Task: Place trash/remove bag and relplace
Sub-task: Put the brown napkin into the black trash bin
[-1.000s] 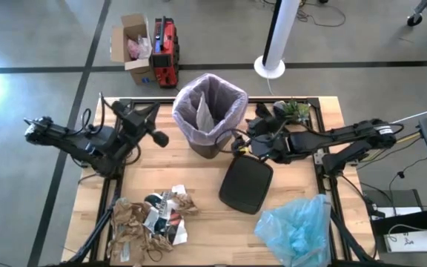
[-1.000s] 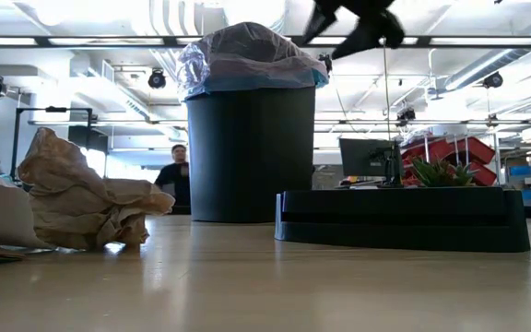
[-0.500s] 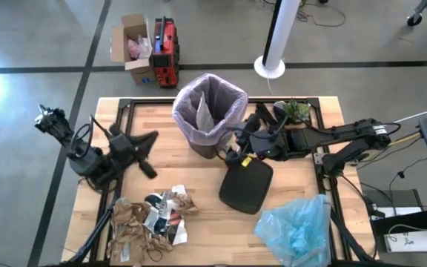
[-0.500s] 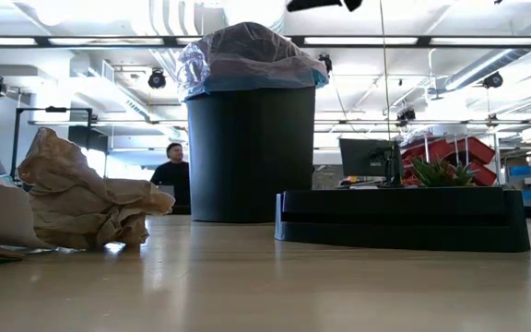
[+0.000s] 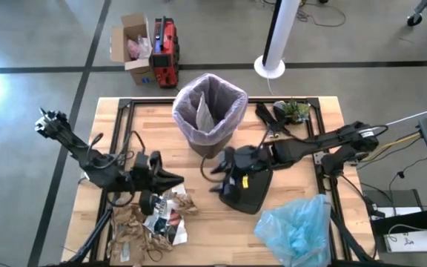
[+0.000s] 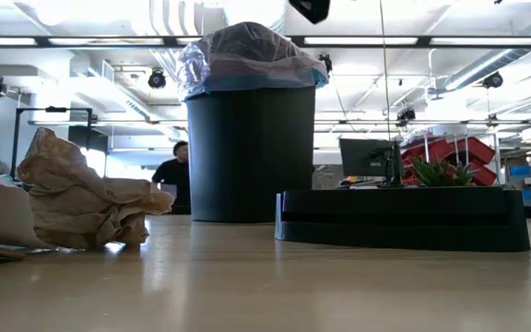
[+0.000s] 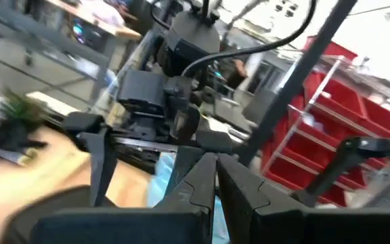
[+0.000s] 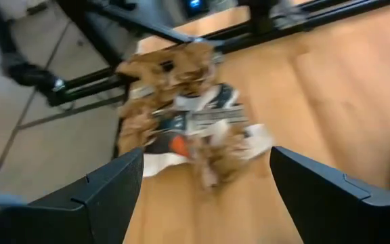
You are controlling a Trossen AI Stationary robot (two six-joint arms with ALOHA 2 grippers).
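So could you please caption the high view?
Both arms converge on trash beside the lined bin.

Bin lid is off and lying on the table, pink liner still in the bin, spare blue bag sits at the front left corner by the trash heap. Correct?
Not quite. The blue bag sits at the front right corner, across the table from the trash heap, as the high view shows. The rest holds: the lid lies flat on the table and the pink liner is still in the bin.
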